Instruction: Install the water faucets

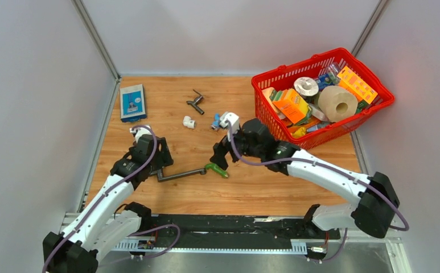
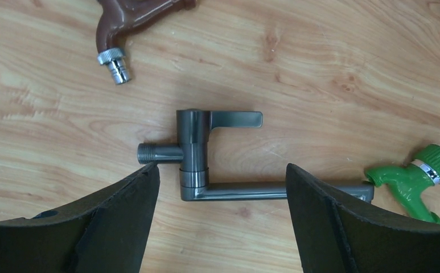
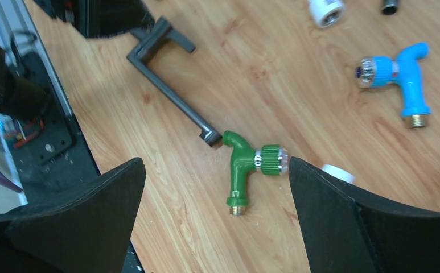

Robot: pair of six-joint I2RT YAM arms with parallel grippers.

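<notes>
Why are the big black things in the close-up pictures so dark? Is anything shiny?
Left wrist view: the left gripper's fingers sit close to the camera, dark and featureless; the grey faucet shows a soft sheen. Right wrist view: the green faucet has a glinting metal ring. Top view: even light, soft shadows, a red glow beside the basket.

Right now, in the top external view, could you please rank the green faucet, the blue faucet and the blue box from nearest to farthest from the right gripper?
1. Green faucet: right at the right gripper, on its near side.
2. Blue faucet: farther back, mid-table.
3. Blue box: far-left corner.
</notes>
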